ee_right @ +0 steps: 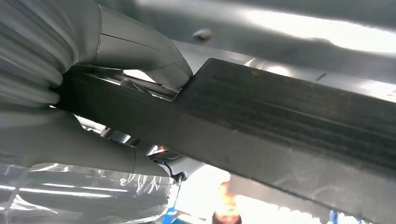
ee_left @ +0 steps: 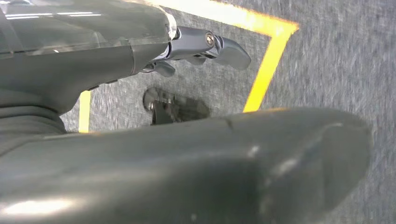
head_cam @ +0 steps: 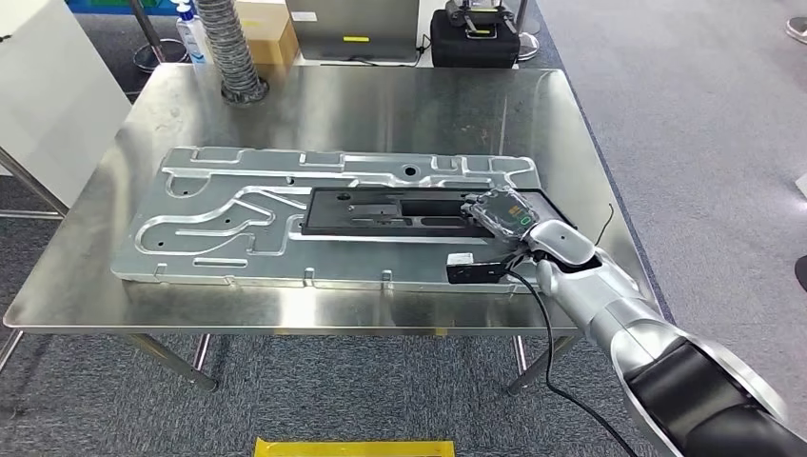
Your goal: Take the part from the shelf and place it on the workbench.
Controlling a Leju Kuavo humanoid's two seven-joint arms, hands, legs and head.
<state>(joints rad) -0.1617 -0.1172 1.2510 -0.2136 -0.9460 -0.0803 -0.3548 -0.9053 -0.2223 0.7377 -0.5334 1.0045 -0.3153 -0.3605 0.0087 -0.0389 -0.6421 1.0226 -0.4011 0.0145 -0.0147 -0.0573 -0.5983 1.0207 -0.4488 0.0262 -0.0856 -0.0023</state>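
Already over the workbench [head_cam: 400, 105], the black part [head_cam: 381, 209] lies flat across a large ribbed metal panel [head_cam: 228, 214], its right end gripped by the robot's right hand [head_cam: 504, 217]. From the right wrist, a thick grey thumb [ee_right: 140, 56] sits on one face of the part [ee_right: 289, 116] and a finger [ee_right: 93, 154] on the other, pinching its edge. A flat, slotted plate, the part looks stiff and fairly light, with a matte surface that should not slip easily; held at one end alone, its long reach would likely lever against the fingers, so a hold nearer the middle, or by a slot edge, would seem steadier. Whether it already rests fully on the panel or hangs just above it is hard to judge from the head view. Open steel lies beyond the panel toward the far edge, where a ribbed hose [head_cam: 228, 48] stands; the panel's near rim sits close to the bench's front edge, and the right edge is near the hand, leaving little room there. Meanwhile the left hand [ee_left: 196, 46] hangs over grey floor with yellow tape [ee_left: 266, 65], holding nothing, fingers loosely apart as far as can be seen.
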